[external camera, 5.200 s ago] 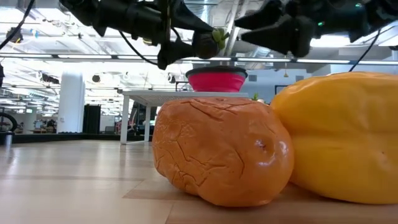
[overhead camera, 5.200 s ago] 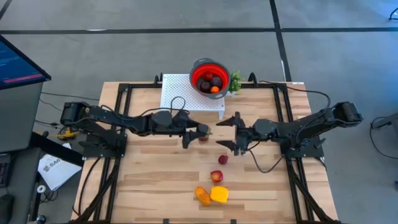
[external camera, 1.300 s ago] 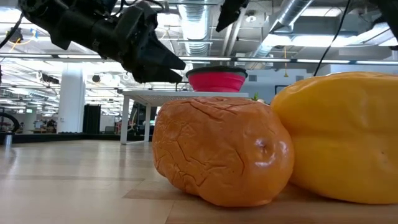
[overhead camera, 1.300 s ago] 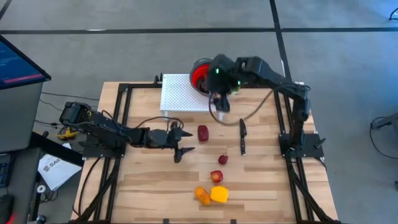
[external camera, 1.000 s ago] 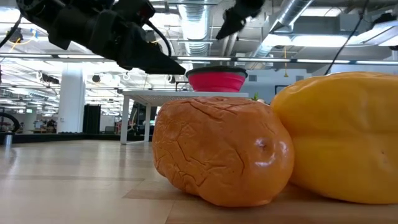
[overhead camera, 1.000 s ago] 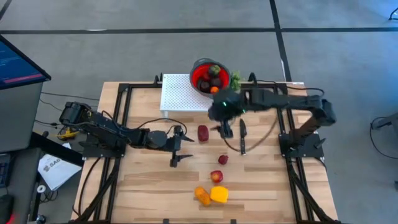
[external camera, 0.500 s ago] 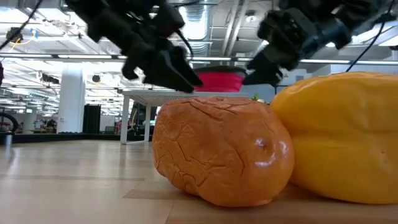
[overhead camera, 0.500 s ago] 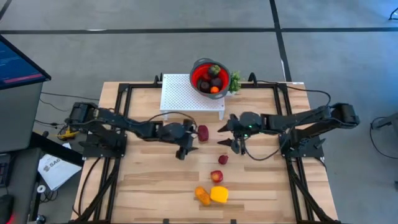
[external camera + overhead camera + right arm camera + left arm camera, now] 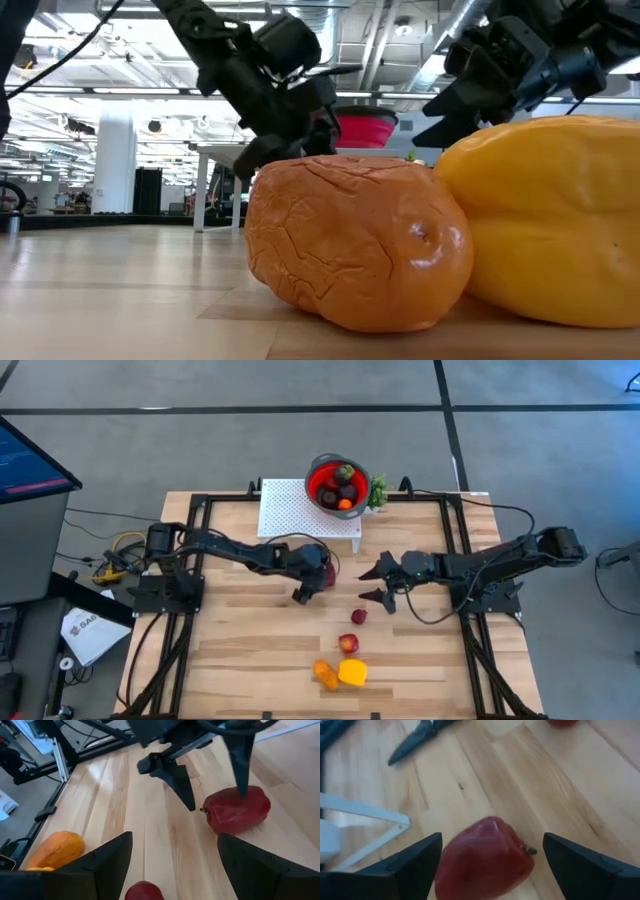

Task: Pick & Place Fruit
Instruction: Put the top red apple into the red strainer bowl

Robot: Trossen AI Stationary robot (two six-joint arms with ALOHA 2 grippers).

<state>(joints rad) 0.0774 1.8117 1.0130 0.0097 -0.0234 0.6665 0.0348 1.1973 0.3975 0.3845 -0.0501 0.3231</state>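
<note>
A red fruit (image 9: pixel 329 572) lies on the wood near the table's middle. My left gripper (image 9: pixel 316 578) is open and low over it, one finger on either side (image 9: pixel 485 855); whether a finger touches it, I cannot tell. My right gripper (image 9: pixel 366 584) is open just to the fruit's right, facing it (image 9: pixel 235 812). A maroon fruit (image 9: pixel 358 616), a red one (image 9: pixel 348 644), an orange one (image 9: pixel 325 674) and a yellow one (image 9: pixel 352 673) lie toward the near edge. The red bowl (image 9: pixel 337 483) holds several pieces.
The bowl stands on a white perforated stand (image 9: pixel 300 510) at the far edge. A black knife (image 9: pixel 412 742) lies on the wood beyond the red fruit. Black frame rails (image 9: pixel 200 520) run along the table's sides. The orange fruit (image 9: pixel 355 245) and the yellow one (image 9: pixel 545 220) fill the low view.
My left gripper has moved toward the table's right and come down around the red fruit, staying open. My right arm has swung away from the bowl, drawn back toward the right side and lowered its open gripper near the table's middle. The fruit has not moved.
</note>
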